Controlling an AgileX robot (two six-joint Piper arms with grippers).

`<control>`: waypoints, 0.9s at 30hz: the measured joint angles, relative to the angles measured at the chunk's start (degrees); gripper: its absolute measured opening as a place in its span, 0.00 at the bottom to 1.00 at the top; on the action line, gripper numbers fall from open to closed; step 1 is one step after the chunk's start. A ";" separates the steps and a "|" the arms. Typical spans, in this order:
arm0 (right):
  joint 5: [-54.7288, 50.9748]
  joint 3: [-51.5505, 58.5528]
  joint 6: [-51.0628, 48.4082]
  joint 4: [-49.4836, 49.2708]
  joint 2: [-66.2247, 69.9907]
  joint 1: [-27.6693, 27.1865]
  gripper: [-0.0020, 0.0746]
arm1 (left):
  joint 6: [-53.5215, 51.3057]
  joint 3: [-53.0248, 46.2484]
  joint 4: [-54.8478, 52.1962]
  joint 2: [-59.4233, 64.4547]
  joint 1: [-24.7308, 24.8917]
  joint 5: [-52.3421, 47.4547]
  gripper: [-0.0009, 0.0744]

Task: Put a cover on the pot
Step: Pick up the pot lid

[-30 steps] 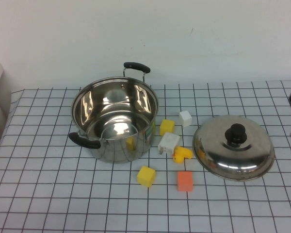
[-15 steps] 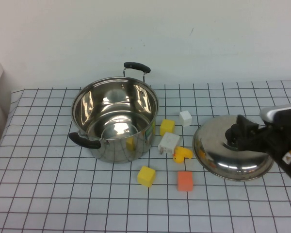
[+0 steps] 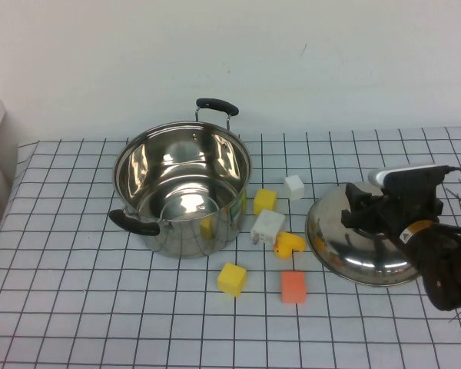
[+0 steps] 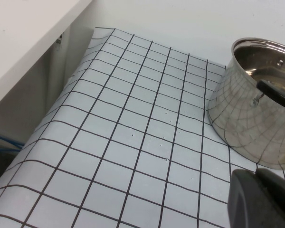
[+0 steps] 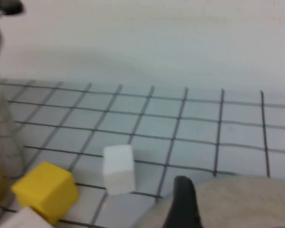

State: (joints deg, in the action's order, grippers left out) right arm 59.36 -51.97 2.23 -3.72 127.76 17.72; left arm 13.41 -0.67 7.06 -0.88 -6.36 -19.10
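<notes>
1. High view: we see a white wall behind a table covered in a white cloth with a black grid. The pot stands uncovered left of centre, one black handle at the back and one at the front left. Right of it lie small blocks – two yellow blocks, two white, an orange block – and a yellow duck-like toy. The domed steel lid rests on the table to the right, well apart from the pot. The right gripper sits over the lid's top, hiding the knob; its fingers are open. An orange-yellow label on the arm is unreadable.

2. Left wrist view: the left gripper shows only as a dark edge, its state unclear, near the pot's wall above the gridded cloth.

3. Right wrist view: a dark fingertip shows in front of the lid's rim – a white block and a yellow one are beyond.
</notes>
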 joint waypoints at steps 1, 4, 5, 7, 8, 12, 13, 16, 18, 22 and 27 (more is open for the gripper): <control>-0.11 -0.23 0.00 -1.19 0.76 0.00 0.68 | 0.00 0.00 0.00 0.00 0.00 0.00 0.01; -0.24 -0.46 0.00 -4.03 2.28 0.00 0.68 | 0.00 0.00 0.00 0.00 0.00 0.00 0.01; -0.34 -0.50 0.00 -4.43 2.73 0.00 0.68 | 0.00 0.00 0.00 0.00 0.00 0.00 0.01; -0.63 -0.59 0.00 -4.71 3.47 0.00 0.68 | 0.00 0.00 0.00 0.00 0.00 0.00 0.01; -0.77 -0.59 0.00 -4.71 3.79 0.00 0.68 | 0.00 0.00 0.00 0.00 0.00 0.00 0.01; -1.54 -0.63 0.00 -4.71 4.84 0.00 0.68 | 0.00 0.00 0.00 0.00 0.00 0.00 0.01; -1.52 -0.73 0.00 -4.71 5.11 -0.10 0.68 | 0.00 0.00 0.00 0.00 0.00 0.00 0.01; -1.52 -0.73 0.00 -4.82 6.02 -0.23 0.68 | 0.00 0.00 0.00 0.00 0.00 0.00 0.01; -1.17 -1.23 0.00 -5.35 6.56 -0.45 0.68 | 0.00 0.00 0.00 0.00 0.00 0.00 0.01; 0.14 -2.43 0.00 -5.71 8.00 -0.57 0.66 | -0.27 0.00 0.00 0.00 0.00 0.00 0.01; 1.13 -3.46 -0.80 -5.71 9.04 -0.57 0.61 | -0.27 0.00 0.00 0.00 0.00 0.00 0.01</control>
State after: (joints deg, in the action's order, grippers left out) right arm 60.49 -55.42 1.43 -9.43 136.80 17.15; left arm 13.14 -0.67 7.06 -0.88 -6.36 -19.10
